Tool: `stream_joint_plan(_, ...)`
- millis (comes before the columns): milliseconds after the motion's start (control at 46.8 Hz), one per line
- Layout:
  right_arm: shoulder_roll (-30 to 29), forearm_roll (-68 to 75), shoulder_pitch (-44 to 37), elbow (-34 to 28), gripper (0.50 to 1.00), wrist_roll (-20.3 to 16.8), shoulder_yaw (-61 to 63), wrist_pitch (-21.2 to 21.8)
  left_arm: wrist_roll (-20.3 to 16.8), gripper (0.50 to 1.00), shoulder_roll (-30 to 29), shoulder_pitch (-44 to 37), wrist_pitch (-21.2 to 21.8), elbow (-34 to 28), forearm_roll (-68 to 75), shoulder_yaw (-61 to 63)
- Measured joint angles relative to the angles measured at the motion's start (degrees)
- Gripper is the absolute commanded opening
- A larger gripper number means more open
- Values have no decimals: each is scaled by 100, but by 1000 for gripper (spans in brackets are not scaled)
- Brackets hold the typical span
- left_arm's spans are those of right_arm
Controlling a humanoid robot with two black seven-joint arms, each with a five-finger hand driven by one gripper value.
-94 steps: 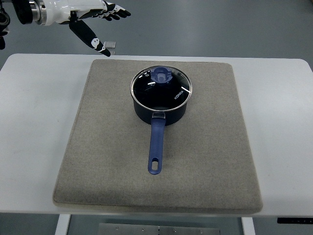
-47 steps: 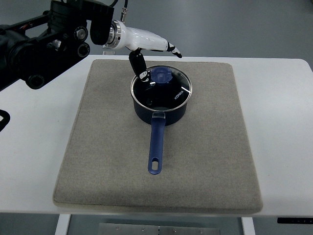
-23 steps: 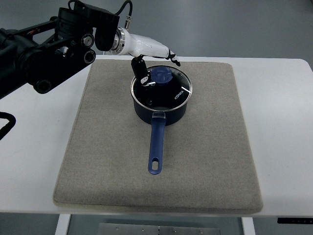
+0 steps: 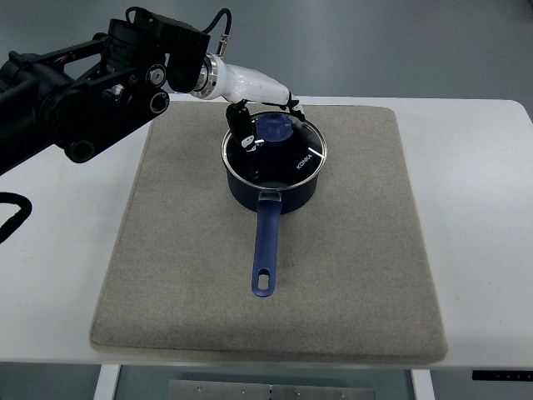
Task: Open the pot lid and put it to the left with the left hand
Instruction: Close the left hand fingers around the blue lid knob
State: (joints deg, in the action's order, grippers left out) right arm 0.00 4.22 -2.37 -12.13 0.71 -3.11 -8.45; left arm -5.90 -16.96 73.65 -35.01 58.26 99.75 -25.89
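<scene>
One left hand | lowered since earlier, fingers now curling round lid knob | lid on pot

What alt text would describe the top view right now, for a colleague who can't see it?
The robot's left hand reaches in from the upper left over a blue saucepan, fingers around the lid's blue knob. The glass lid sits on the pan, which stands on a grey mat on a white table, handle toward the camera.
</scene>
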Motion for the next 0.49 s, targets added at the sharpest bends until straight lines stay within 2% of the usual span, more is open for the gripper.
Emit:
stream_joint_plan(85, 0, 0, 0, 0, 915, 0, -1, 1, 1, 887, 25, -46, 0, 0, 0, 3)
stream_joint_plan(149, 0, 0, 0, 0, 915, 0, -2, 1, 1, 859, 64, -81, 0, 0, 6, 6)
stream_joint_plan(491, 0, 0, 0, 0, 915, 1, -1, 1, 1, 853, 76, -88, 0, 1, 92, -1)
